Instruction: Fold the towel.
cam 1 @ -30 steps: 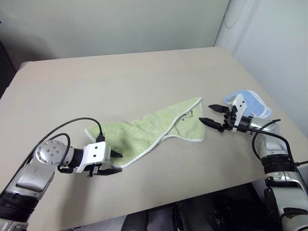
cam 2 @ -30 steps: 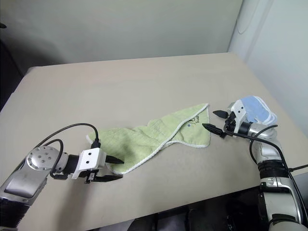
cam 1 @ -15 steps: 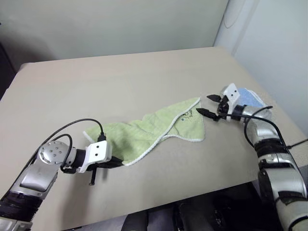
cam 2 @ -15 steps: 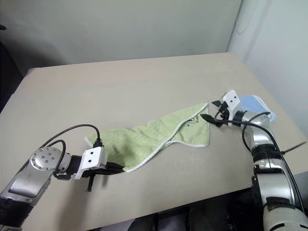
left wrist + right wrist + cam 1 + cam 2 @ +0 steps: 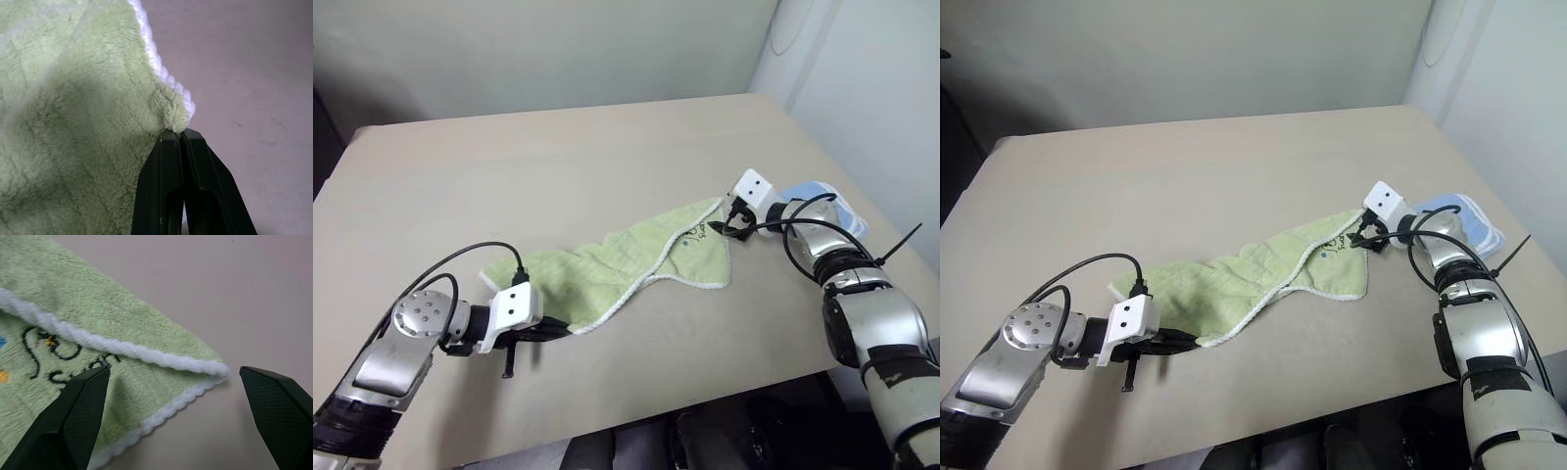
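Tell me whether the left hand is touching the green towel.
Touching. The left wrist view shows the left hand with its two black fingers pressed together on a pinched edge of the towel, right beside its white trim.

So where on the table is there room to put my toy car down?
Lots of bare table lies behind the green towel, up to the far edge by the wall. The front strip between the two arms is bare too. It is crowded at the towel's ends: the left gripper pinches one corner, and the right gripper straddles another, beside the blue cloth.
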{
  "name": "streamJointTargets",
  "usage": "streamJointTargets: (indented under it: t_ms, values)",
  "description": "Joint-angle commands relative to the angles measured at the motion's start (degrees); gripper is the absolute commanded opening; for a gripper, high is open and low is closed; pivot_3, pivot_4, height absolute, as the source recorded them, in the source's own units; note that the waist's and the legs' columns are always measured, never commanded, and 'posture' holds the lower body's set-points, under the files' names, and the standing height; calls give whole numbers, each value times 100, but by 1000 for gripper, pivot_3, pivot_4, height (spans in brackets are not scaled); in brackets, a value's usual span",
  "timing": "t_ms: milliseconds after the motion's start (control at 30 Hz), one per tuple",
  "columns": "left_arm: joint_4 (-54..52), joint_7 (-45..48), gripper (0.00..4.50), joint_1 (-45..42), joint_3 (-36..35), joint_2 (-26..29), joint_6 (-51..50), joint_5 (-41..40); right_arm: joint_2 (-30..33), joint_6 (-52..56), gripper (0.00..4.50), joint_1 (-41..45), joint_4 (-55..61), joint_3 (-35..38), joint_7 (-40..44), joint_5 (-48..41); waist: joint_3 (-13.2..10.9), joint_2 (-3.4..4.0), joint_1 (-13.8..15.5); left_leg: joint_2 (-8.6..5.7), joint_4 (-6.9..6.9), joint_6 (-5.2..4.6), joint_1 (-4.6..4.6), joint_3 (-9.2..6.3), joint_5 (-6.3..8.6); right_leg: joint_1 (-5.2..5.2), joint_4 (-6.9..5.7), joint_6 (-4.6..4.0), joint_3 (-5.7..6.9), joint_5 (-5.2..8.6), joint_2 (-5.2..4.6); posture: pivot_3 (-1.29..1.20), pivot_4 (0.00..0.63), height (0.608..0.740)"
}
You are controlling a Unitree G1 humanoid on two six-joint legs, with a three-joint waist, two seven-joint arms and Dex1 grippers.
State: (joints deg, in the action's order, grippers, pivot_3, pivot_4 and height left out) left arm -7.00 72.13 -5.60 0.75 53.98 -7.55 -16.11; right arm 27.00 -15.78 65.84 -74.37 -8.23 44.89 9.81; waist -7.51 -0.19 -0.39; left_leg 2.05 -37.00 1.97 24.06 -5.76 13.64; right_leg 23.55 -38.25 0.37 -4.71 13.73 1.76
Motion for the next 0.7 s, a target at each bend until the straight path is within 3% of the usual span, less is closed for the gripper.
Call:
streamJointTargets:
  t_ms: [33,700]
  values:
    - [-232,-44,34,73,-179,21,-15,-114,-40,-105,4500,234,-48,65,-391,114,0,0,-2,1,0,0,0,0,0,0,0,0,0,0,0,0,150,740]
    - [-181,-71,34,43,-161,16,41,-60,-117,-268,4500,302,-242,-346,-1560,1105,0,0,-9,3,2,2,1,1,1,3,0,-1,0,1,0,0,150,740]
